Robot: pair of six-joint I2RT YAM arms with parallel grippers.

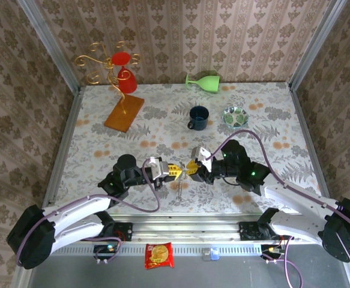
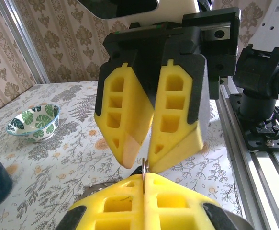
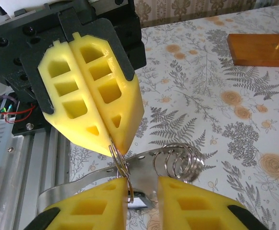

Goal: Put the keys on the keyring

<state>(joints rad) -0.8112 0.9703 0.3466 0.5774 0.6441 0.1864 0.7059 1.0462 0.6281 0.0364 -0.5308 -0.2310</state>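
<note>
My left gripper (image 1: 176,171) and right gripper (image 1: 191,168) meet tip to tip over the table's front centre. The left gripper (image 2: 145,179) is shut on the keyring (image 3: 122,163), a thin silvery wire loop seen edge-on (image 2: 144,168). My right gripper (image 3: 143,184) stands open, and the loop runs down against the inner face of its left finger. A flat silvery metal piece (image 3: 149,165) with a coil of wire rings (image 3: 177,160) lies just beyond the fingers. I cannot tell whether it includes the keys. A thin metal bit (image 1: 179,186) shows below the grippers.
A blue mug (image 1: 199,117) and a leaf-patterned bowl (image 1: 235,116) stand behind the grippers. A green glass (image 1: 203,81) lies tipped at the back wall. The gold wire stand on its wooden base (image 1: 124,111) is at back left. A snack packet (image 1: 159,255) sits by the front rail.
</note>
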